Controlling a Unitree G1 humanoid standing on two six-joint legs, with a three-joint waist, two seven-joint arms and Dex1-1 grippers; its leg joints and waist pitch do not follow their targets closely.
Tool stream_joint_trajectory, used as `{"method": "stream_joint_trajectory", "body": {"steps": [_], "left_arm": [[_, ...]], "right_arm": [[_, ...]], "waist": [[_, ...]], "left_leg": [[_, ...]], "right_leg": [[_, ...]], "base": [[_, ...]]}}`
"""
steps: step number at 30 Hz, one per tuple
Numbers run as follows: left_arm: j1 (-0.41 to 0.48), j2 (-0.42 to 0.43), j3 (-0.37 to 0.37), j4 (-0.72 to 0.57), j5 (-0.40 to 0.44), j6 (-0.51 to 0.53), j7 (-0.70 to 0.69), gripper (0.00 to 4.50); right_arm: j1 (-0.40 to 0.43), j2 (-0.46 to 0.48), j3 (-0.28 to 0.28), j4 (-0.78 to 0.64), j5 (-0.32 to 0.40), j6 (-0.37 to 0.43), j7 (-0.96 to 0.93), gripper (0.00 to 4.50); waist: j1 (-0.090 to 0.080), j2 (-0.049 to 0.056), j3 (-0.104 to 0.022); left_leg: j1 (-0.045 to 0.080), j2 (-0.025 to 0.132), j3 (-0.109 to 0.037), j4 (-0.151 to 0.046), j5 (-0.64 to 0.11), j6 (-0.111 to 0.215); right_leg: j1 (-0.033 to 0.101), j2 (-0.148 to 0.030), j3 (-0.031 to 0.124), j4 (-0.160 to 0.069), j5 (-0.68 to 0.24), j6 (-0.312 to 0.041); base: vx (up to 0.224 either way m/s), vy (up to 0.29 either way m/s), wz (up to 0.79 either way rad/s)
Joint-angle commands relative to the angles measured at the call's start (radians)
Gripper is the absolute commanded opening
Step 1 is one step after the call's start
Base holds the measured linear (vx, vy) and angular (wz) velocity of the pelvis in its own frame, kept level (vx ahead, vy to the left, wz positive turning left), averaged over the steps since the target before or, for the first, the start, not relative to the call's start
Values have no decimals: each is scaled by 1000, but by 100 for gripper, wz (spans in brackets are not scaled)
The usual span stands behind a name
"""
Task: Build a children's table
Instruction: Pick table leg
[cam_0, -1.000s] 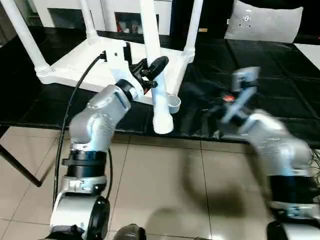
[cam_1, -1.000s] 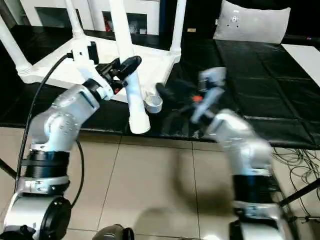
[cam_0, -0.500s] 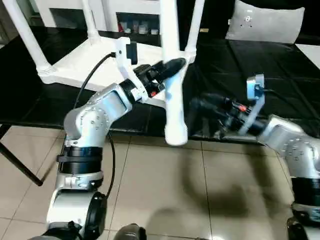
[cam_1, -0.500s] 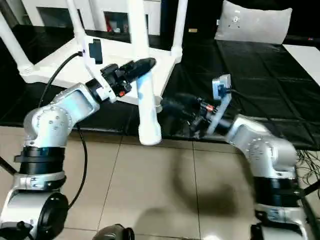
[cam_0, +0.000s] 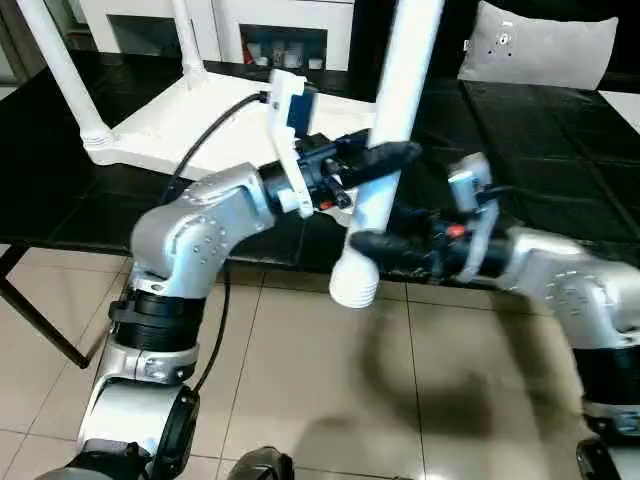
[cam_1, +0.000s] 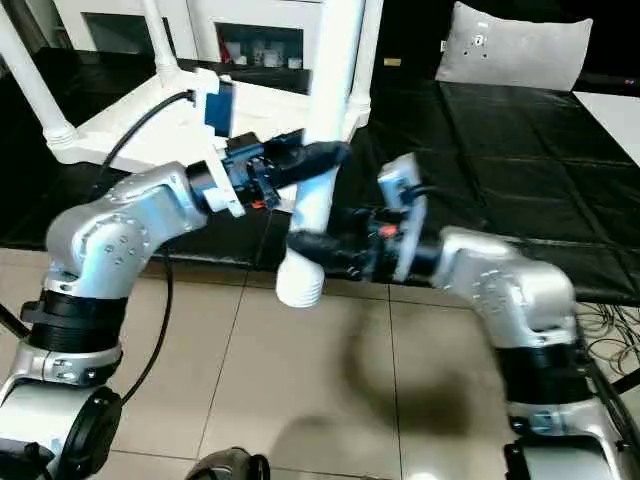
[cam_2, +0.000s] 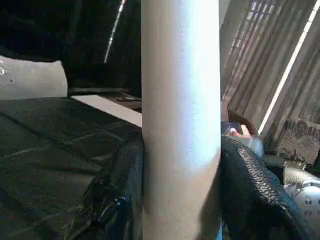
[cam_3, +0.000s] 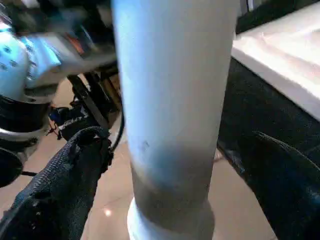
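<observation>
The left gripper's (cam_0: 385, 158) fingers (cam_2: 252, 187) pinch the loose table leg (cam_0: 385, 150) partway along its length, while the right gripper's (cam_3: 165, 165) fingers (cam_3: 65, 175) stand spread wide on either side of the same leg nearer its thick lower end, not pressed to it. A second ago the right hand was already close to the leg's right side; now it has swung in under the left hand, and the leg itself has been carried rightward and tilted so its thick end (cam_0: 354, 283) hangs out past the worktop's (cam_0: 560, 150) front edge, over the tiled floor (cam_0: 300, 380). This looks like the start of a two-handed hold or a handover, needed before the leg can be steered to a socket. The rest of the children's table (cam_0: 190, 115) lies upside down on the black worktop, behind the left arm, with other legs (cam_0: 65, 70) already standing up from its corners. Room is tight: both forearms crowd the leg, the fitted legs stand close behind, but below the front edge there is open air to swing in
</observation>
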Motion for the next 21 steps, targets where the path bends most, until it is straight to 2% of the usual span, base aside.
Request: {"method": "stream_joint_trajectory", "body": {"steps": [1, 3, 8, 9, 13, 14, 17, 18, 21], "left_arm": [[-15, -1, -11, -17, 13, -18, -8, 182], [-15, -3, -11, -18, 14, -20, -10, 182], [-10, 1, -20, -21, 24, -37, -22, 182], [-9, 1, -21, -21, 23, -38, -24, 182], [-3, -2, -26, -26, 28, -41, -28, 182], [-3, -2, -26, -26, 28, -41, -28, 182], [-2, -2, -26, -27, 30, -42, -27, 182], [-1, -2, -27, -27, 29, -43, -27, 182], [-1, 0, -29, -26, 28, -46, -27, 182]], "right_arm": [[-19, 5, 10, 8, -12, 5, -6, 450], [-25, 13, 9, 15, -11, 7, -13, 422], [-37, 25, 1, 27, 5, 19, -22, 409], [-38, 27, -1, 30, 5, 19, -22, 379], [-42, 36, -6, 36, 6, 19, -21, 369], [-42, 37, -6, 36, 6, 19, -21, 338], [-43, 40, -2, 37, 3, 20, -20, 328], [-43, 40, -1, 38, 3, 21, -21, 307], [-44, 41, 1, 39, 0, 22, -21, 285]], "waist": [[-3, -15, -77], [-3, -15, -77], [-3, -14, -76], [-2, -14, -76], [-3, -15, -76], [-3, -14, -77], [-4, -15, -76], [-4, -14, -75], [-4, -14, -75]], "left_leg": [[43, 134, -59, -82, -180, -13], [45, 135, -59, -82, -182, -13], [45, 135, -58, -84, -188, -16], [45, 135, -58, -84, -188, -18], [44, 134, -58, -84, -187, -19], [44, 135, -58, -83, -186, -20], [44, 135, -58, -84, -186, -20], [44, 135, -58, -84, -188, -21], [45, 135, -58, -85, -197, -25]], "right_leg": [[30, -124, 61, -76, -62, -271], [29, -123, 61, -74, -61, -271], [28, -123, 62, -75, -64, -269], [28, -123, 62, -75, -62, -268], [29, -124, 62, -74, -62, -270], [29, -124, 62, -74, -60, -269], [29, -124, 62, -73, -59, -269], [29, -124, 62, -74, -64, -268], [28, -124, 62, -75, -75, -266]], "base": [[0, 0, 0], [0, 0, 0], [0, 0, 0], [0, 0, 0], [0, 0, 0], [0, 0, 0], [0, 0, 0], [0, 0, 0], [0, 0, 0]]}}
